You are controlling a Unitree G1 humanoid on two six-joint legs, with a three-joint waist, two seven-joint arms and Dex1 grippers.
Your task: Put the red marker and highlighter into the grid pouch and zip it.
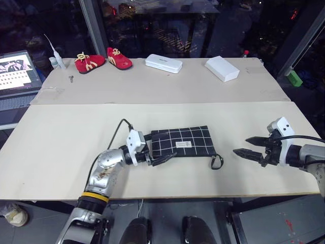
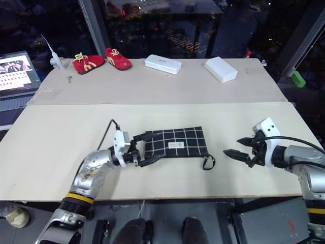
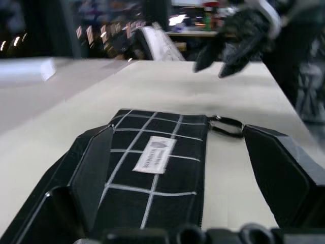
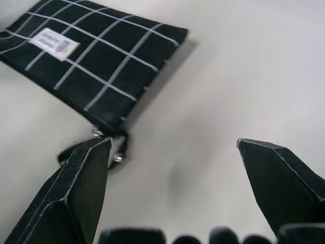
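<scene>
A laptop (image 1: 15, 71) with an illegible lit screen sat at the far left. The left gripper (image 1: 158, 155) had its fingers spread at the left end of the grid pouch (image 1: 188, 140), which lay flat on the near table (image 1: 61, 152); one finger lay over the fabric. Its white label (image 3: 154, 154) carried print too small to read, and its contents could not be seen. Two white boxes (image 1: 163, 63) lay closed on the far table. The right gripper (image 1: 246, 147) hung with fingers spread, well apart from the pouch's loop (image 1: 217, 162).

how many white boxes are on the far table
2. One white box lies near the middle of the far table, right of the red shoes; the other white box sits further right, angled.
</scene>
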